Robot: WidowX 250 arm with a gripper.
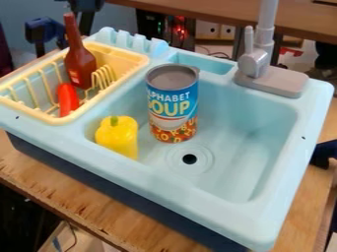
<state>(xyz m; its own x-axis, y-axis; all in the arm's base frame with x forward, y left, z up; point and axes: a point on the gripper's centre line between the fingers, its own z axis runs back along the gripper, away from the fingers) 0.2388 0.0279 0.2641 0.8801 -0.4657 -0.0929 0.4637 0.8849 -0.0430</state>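
Bottle (78, 61), dark red-brown, narrow-necked: stands near-upright in the yellow drying rack (125, 53) at far left, a red toy vegetable (68, 99) beside its lower body. Handling, as judged: approach from above, take the slim neck squarely, lift straight up until the base clears the rack's rim and prongs, and keep any tilt small, since a top-held bottle may swing. Dark mechanical parts (87, 6): at upper left, behind the bottle. Claw: whether released, clenched or grasping anything, cannot be told. Yellow bell pepper (118, 138), green-stemmed: in the sink basin's near-left corner, close to the wall. Handling: a centred grip across the rounded sides seems best, with room kept from that wall. Soup can (172, 103), blue and red label, grey top: upright in the basin, right of the pepper and apart from it. Handling: wide body, so a broad, level, well-centred approach; an off-centre touch could tip it. Drain (189, 159): dark round hole in the basin floor, near the can's base. Faucet (255, 64), grey: on the far rim at right; best given clearance during any sideways travel.
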